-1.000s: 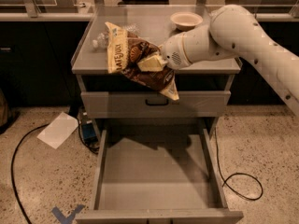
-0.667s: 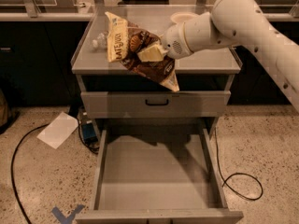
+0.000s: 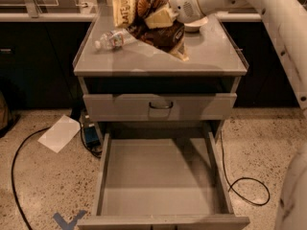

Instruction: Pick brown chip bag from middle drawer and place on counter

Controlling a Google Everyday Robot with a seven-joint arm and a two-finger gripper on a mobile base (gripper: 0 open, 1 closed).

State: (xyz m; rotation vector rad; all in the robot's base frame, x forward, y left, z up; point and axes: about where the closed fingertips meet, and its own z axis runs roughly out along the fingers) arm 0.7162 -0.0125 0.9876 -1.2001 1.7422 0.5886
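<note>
The brown chip bag (image 3: 144, 13), dark brown with cream-tan ends, hangs tilted above the counter (image 3: 158, 61), over its middle back part. My gripper (image 3: 160, 17) is shut on the bag's middle, with the white arm reaching in from the upper right. The middle drawer (image 3: 160, 176) is pulled fully out below, its flat grey floor bare.
A clear plastic bottle (image 3: 112, 39) lies on the counter's left side. A white bowl (image 3: 196, 24) stands at the counter's back right. A closed drawer with a dark loop handle (image 3: 160, 105) sits above the open one. Paper (image 3: 60, 133) and cables lie on the floor.
My gripper has lifted the chip bag up and back, from above the counter's front part to farther back over it.
</note>
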